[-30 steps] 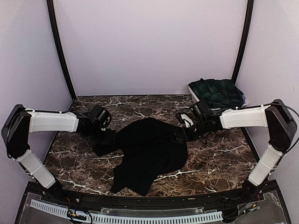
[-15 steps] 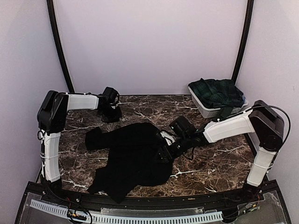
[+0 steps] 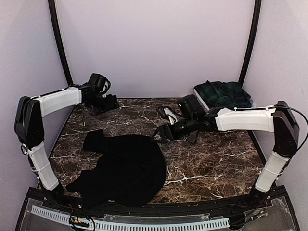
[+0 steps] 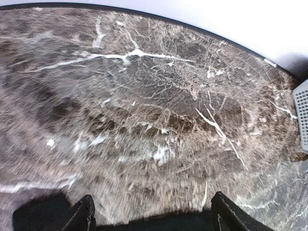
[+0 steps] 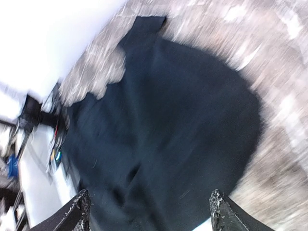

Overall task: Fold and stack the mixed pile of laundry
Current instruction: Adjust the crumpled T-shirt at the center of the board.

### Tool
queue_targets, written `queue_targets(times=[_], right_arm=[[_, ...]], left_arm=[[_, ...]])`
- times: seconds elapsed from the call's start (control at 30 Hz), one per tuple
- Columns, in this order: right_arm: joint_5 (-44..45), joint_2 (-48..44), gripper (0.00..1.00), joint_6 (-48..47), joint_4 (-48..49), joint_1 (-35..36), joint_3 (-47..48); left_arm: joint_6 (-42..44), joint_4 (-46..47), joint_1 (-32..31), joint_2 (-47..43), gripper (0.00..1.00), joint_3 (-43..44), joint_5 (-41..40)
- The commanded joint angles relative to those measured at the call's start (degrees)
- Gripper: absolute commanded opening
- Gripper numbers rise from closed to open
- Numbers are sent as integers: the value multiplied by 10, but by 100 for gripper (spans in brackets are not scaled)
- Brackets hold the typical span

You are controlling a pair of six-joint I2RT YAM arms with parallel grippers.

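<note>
A: What takes up the most room?

B: The brown marble table (image 3: 216, 163). A black garment (image 3: 125, 166) lies spread on its front-left part, the near hem reaching the front edge and one sleeve-like end pointing far left.

A: And the rest of the laundry?

B: A green-and-navy tartan skirt (image 3: 224, 94) is heaped in the white basket (image 4: 302, 115) at the far right corner.

A: The arms?

B: The left gripper (image 3: 108, 102) sits by the far left corner, well apart from the garment. Its fingers (image 4: 82, 216) are spread, with marble and the garment's edge in view between them. The right gripper (image 3: 161, 135) hangs past the garment's far right edge, jaws wide and holding nothing. Its wrist view is blurred but shows black cloth below.
</note>
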Motion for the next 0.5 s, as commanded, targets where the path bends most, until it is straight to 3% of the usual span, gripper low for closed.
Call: queue_targets(times=[0.0,0.2,0.47], right_arm=[[68,69,82,-63,-56,-30,129],[93,220,84,-101,-108,-32,283],[95,326,87,-123,-139,-32,373]], left_arm=[[-53,10,-2,-110,84,-139,-46],[-96,10,-1,-162,89,-253,-76],[-149,-2,0,-157,95,-323,-134]])
